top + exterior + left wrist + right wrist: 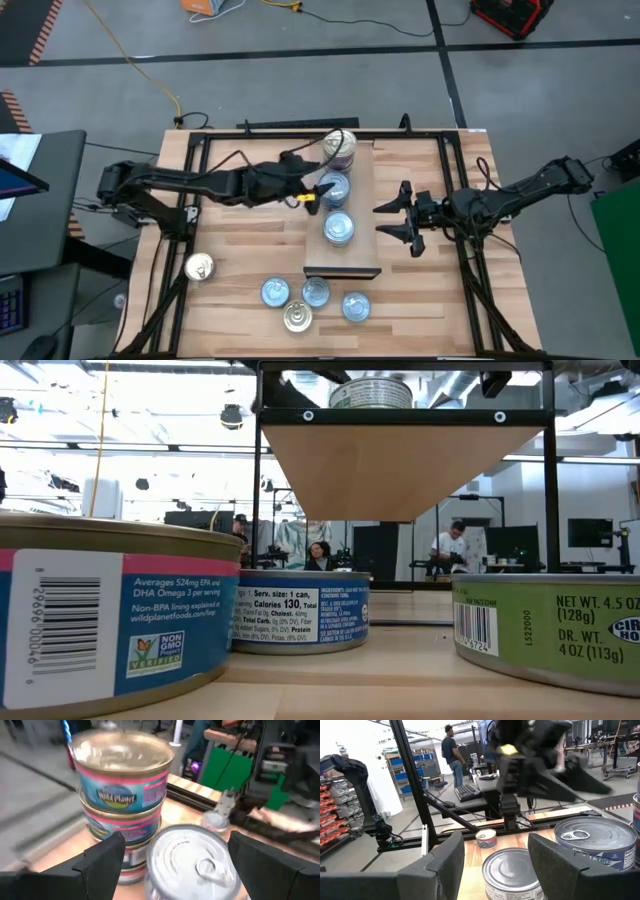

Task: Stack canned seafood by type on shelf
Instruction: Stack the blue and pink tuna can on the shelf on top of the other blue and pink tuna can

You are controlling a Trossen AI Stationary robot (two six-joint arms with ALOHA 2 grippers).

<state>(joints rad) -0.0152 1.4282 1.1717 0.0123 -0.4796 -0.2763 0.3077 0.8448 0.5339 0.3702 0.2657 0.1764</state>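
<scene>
The shelf (360, 205) is a light-wood board in the middle of the table. At its far end stands a stack of tins with blue-and-pink labels (122, 795), gold-topped (340, 150). Nearer on the shelf are a pull-tab tin (192, 860) and another tin (339, 228). My left gripper (322, 192) is open; its fingers (100, 862) stand either side of the pull-tab tin, and I see no touch. My right gripper (402, 224) hangs open at the shelf's right edge, holding nothing, with two shelf tins (512, 872) ahead of it.
Several loose tins lie on the tabletop near the front edge (316, 291), and a gold-topped one sits at the left (200, 266). In the low view three of them (300, 610) stand close to the camera. A black frame (460, 160) borders the table. People are in the room beyond.
</scene>
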